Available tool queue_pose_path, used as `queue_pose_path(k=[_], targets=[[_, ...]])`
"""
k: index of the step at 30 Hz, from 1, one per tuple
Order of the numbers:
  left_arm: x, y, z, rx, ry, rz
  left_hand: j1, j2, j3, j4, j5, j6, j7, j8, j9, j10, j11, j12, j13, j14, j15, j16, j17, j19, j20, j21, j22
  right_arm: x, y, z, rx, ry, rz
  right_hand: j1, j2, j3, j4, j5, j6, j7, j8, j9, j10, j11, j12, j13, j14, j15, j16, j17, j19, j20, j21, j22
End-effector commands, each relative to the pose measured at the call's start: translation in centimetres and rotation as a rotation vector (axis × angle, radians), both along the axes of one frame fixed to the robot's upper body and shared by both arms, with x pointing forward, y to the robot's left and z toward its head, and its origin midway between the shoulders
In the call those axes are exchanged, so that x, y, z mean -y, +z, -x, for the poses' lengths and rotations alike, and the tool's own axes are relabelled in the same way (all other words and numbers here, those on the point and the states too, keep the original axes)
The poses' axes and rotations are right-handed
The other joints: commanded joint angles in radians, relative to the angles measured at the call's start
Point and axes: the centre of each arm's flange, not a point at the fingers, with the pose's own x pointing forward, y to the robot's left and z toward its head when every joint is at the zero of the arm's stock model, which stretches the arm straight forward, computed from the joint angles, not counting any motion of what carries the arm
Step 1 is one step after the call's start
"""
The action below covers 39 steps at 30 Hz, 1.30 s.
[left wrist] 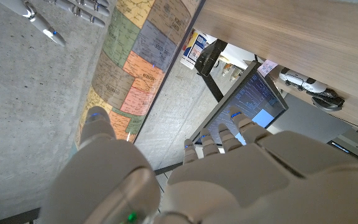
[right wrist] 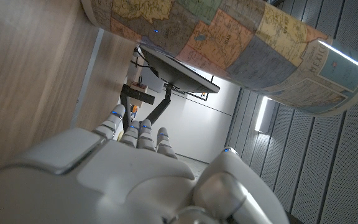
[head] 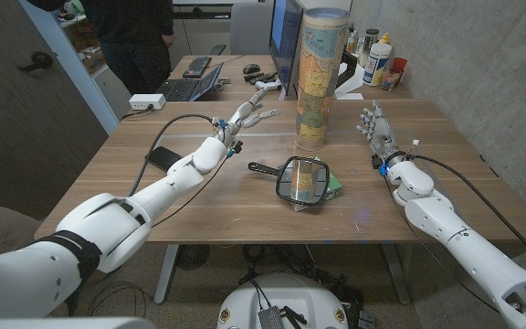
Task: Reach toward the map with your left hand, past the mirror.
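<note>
Head view: left hand (head: 243,117) hovers beyond the mirror (head: 301,177), fingers (head: 265,113) released, near the upright map (head: 320,78). Right hand (head: 373,123) grasps nothing. Overreaching could topple the map.

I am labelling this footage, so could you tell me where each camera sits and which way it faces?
Head view: on the robot's head, looking down over the table at the rolled map and the mirror; both arms show, left hand and right hand.
Left wrist view: on the left wrist, along the left hand's palm toward the map and a monitor.
Right wrist view: on the right wrist, along the right hand's palm toward the map.
All three share the map.
</note>
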Motion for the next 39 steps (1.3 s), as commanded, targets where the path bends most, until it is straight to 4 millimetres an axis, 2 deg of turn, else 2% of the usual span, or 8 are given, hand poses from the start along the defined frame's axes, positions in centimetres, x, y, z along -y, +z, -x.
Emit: queue_pose_path(k=[1, 39], targets=[[0.7, 0.0, -0.3, -0.003, 0.002, -0.004, 0.012, 0.004, -0.011, -0.002, -0.005, -0.008, -0.001, 0.005, 0.005, -0.004, -0.004, 0.004, 0.003, -0.01, -0.032, 0.006, 0.003, 0.003, 0.002, 0.003, 0.0, 0.3, -0.2, 0.3, 0.001, -0.004, -0.004, 0.011, -0.002, 0.001, -0.003, 0.008, 0.002, 0.005, 0.006, 0.003, -0.002, 0.004, 0.001, 0.002, -0.007, -0.001, 0.002, 0.002, 0.004, 0.001, -0.005, 0.002], [2.6, 0.3, -1.5, -0.014, -0.005, -0.004, 0.033, 0.008, -0.067, 0.001, -0.014, -0.009, -0.001, 0.007, 0.005, -0.003, -0.005, 0.005, 0.003, -0.009, -0.034, 0.007, 0.003, 0.004, 0.0, 0.004, 0.0, 0.7, -0.5, 1.3, 0.004, -0.015, 0.0, 0.011, 0.0, -0.003, -0.005, 0.01, 0.003, 0.005, 0.007, 0.003, 0.0, 0.007, 0.002, 0.002, -0.009, -0.001, 0.001, 0.002, 0.009, 0.001, -0.024, 0.003]])
